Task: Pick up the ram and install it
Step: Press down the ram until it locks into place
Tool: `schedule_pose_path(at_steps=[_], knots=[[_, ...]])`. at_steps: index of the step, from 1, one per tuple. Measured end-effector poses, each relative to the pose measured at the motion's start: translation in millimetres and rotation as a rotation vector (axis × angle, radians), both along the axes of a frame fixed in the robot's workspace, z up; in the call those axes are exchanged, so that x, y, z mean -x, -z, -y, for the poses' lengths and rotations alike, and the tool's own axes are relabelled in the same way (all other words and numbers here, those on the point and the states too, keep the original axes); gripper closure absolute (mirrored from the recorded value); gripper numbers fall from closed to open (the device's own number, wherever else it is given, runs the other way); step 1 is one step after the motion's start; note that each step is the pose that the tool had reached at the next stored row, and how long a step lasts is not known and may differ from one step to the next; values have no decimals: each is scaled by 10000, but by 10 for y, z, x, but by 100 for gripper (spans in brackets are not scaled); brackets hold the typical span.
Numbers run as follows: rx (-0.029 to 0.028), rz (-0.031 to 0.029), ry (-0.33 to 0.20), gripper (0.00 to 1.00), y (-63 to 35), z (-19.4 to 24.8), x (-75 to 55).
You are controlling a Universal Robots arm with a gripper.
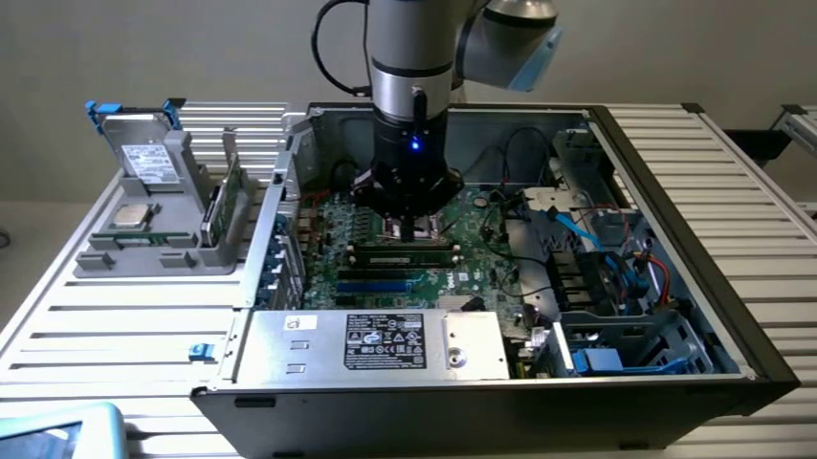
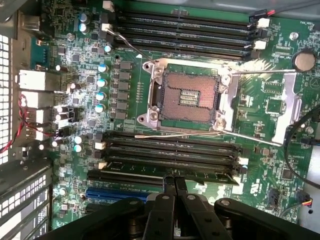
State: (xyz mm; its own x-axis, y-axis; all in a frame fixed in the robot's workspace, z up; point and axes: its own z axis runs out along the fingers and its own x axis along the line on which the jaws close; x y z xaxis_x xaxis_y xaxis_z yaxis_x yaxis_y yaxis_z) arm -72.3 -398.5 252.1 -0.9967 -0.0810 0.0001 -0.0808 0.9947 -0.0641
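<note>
The gripper, fingers pressed together, hovers just above the ram in its slot on the motherboard, so the pushing-in step looks to be next and needs a straight, even press.

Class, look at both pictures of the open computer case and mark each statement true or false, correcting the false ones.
1. The claw is shut. True.
2. The ram sits on the grey rack outside the case. False: it lies in a slot on the motherboard, under the claw.
3. The processor socket holds a chip. False: it is empty, with its retaining frame swung open.
4. The slots beside the ram are empty. True.
</note>
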Motion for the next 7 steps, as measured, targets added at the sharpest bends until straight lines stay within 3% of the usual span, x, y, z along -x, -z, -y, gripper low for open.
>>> schedule_pose_path(at_steps=[7], knots=[[0,23,121,89,0,-1,0]])
